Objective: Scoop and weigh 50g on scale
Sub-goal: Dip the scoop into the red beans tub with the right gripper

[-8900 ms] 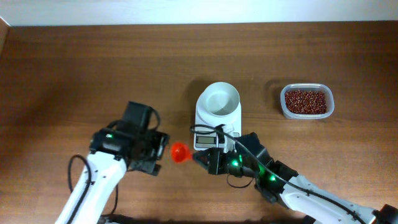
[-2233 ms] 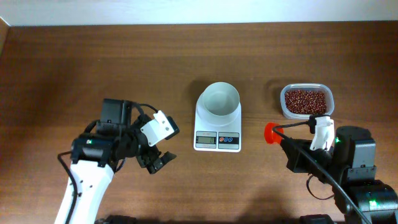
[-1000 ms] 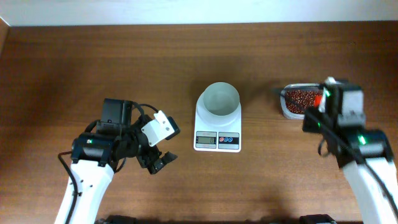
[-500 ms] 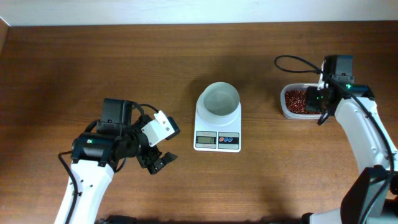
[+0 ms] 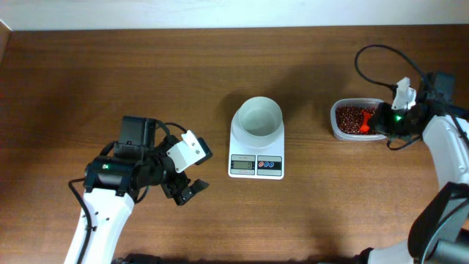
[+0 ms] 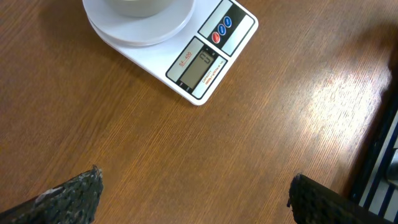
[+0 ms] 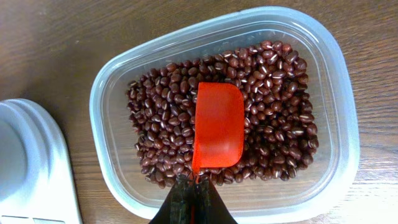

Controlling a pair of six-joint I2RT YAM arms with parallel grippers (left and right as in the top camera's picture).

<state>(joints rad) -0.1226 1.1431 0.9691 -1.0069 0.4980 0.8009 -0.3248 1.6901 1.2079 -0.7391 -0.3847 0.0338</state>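
The scale point(image 5: 256, 150), with its white bowl point(image 5: 258, 117), is set mid-counter point(image 5: 220, 73). The right gripper point(image 5: 384, 122) is clamped on the handle of a red scoop point(image 7: 217, 134), which is laid on the beans point(image 7: 273, 93) in the clear tub point(image 7: 339, 124), to the scale's right. The left gripper point(image 5: 192, 172) is spread wide and empty, near the scale's left side.

Scale point(image 5: 256, 150) at the middle of your table point(image 5: 110, 73), tub point(image 5: 338, 130) to its right.
You see the bowl point(image 5: 258, 117) on the scale's far half. Near the table's right edge, the tub holds beans point(image 7: 155, 124) with the scoop point(image 7: 217, 134) lying on them, your right gripper point(image 7: 191, 202) at its right rim. Your left gripper point(image 5: 189, 172) hangs left of the scale, toward the near edge.
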